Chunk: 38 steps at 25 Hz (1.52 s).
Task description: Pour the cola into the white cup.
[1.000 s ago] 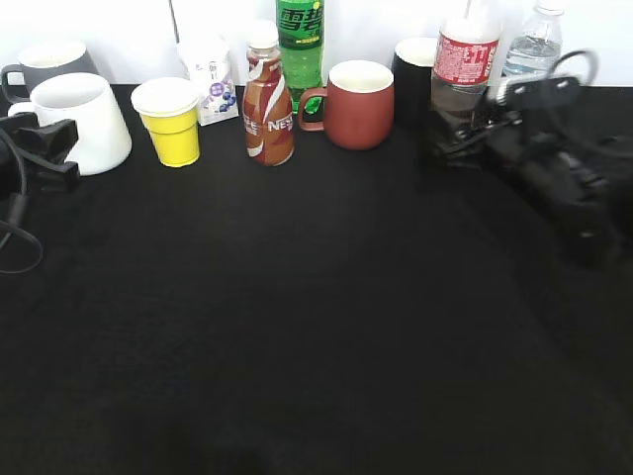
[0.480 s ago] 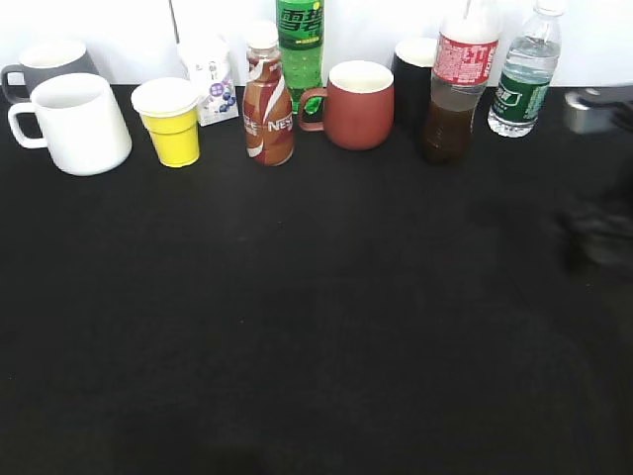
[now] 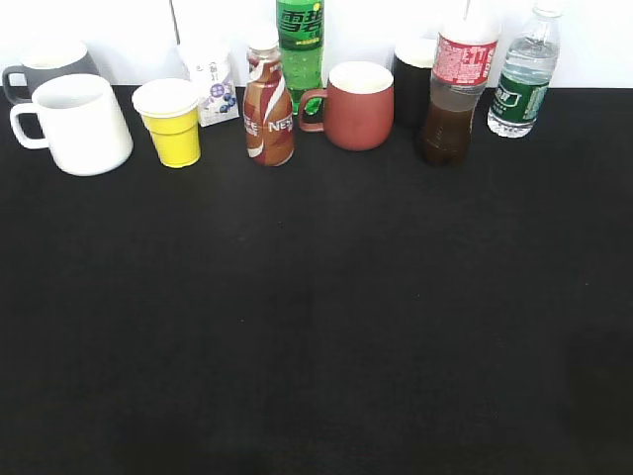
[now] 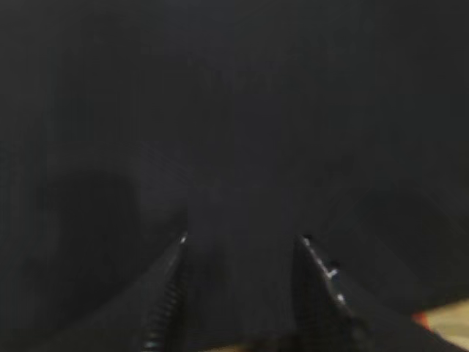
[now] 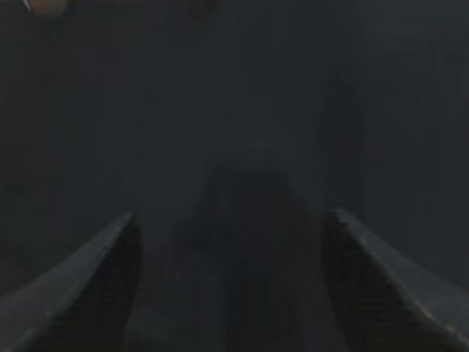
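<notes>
The cola bottle [image 3: 454,89], clear with dark liquid and a red label, stands upright at the back right of the black table. The white cup [image 3: 77,124], a large mug with its handle to the left, stands at the back left. Neither arm shows in the exterior view. In the left wrist view my left gripper [image 4: 242,242] is open and empty over bare black cloth. In the right wrist view my right gripper [image 5: 231,220] is open wide and empty, also over black cloth. Neither wrist view shows the bottle or the cup.
Along the back stand a grey mug [image 3: 45,61], a yellow cup [image 3: 170,121], a small white carton [image 3: 208,79], a Nescafe bottle [image 3: 267,99], a green soda bottle [image 3: 301,45], a red mug [image 3: 356,104], a black cup [image 3: 410,79] and a water bottle [image 3: 521,74].
Both arms have pulled back out of the exterior view. The right gripper left the cola bottle standing; the left one drew away from the white cup.
</notes>
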### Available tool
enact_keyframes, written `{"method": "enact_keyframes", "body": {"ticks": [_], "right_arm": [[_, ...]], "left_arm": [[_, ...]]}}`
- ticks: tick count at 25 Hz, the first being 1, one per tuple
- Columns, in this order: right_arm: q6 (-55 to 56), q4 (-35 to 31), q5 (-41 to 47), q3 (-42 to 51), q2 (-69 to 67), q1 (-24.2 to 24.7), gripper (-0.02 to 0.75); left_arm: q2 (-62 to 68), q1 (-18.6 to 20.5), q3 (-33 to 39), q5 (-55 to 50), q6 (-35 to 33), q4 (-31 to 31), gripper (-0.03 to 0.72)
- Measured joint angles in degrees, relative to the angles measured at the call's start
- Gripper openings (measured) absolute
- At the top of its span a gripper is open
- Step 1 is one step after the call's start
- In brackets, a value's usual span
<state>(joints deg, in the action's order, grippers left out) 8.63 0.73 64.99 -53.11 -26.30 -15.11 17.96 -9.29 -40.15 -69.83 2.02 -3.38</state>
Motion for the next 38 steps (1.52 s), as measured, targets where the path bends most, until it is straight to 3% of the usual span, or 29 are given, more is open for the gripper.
{"method": "enact_keyframes", "body": {"ticks": [3, 7, 9, 17, 19, 22, 26, 31, 33, 36, 38], "right_arm": [[-0.1, 0.1, -0.1, 3.2, 9.1, 0.0, 0.575], [-0.1, 0.3, -3.0, 18.1, 13.0, 0.0, 0.575], [-0.3, 0.7, -5.3, 22.7, 13.0, 0.0, 0.575], [-3.1, -2.3, -5.3, 24.1, 13.1, 0.0, 0.575], [-3.1, -2.3, -5.3, 24.1, 13.1, 0.0, 0.575], [-2.8, -0.7, -5.3, 24.1, 13.1, 0.0, 0.575], [-2.5, -0.7, -5.3, 24.1, 13.1, 0.0, 0.575], [-2.5, -0.7, -5.3, 24.1, 13.3, 0.2, 0.575], [-2.5, -1.0, -5.3, 24.2, 14.1, 4.3, 0.575], [-2.5, -1.2, -5.3, 24.2, 19.4, 12.6, 0.575], [-2.4, -1.2, -5.2, 24.2, 24.5, 13.7, 0.575]], "left_arm": [[-3.6, 0.0, 0.0, -0.1, 0.0, 1.6, 0.34], [-3.6, 0.0, 0.6, 2.1, 0.0, 3.9, 0.34], [-3.6, 0.0, 4.8, 2.7, 0.0, 4.0, 0.34], [-3.6, 0.0, 10.3, 8.6, -0.2, 0.2, 0.347], [-3.6, 0.0, 10.3, 8.8, -0.2, 0.0, 0.401], [-3.6, 0.0, 10.3, 8.8, -0.3, -0.1, 0.559], [-3.6, 0.0, 10.3, 8.8, -0.3, -0.1, 0.584], [-4.0, 0.0, 10.4, 8.8, -0.3, -0.1, 0.522], [-6.7, 1.7, 10.5, 9.0, -0.3, -0.2, 0.473], [-13.2, 7.6, 10.5, 9.0, -0.3, -0.2, 0.393], [-17.2, 9.2, 10.5, 9.1, -0.3, -0.2, 0.337]]}}
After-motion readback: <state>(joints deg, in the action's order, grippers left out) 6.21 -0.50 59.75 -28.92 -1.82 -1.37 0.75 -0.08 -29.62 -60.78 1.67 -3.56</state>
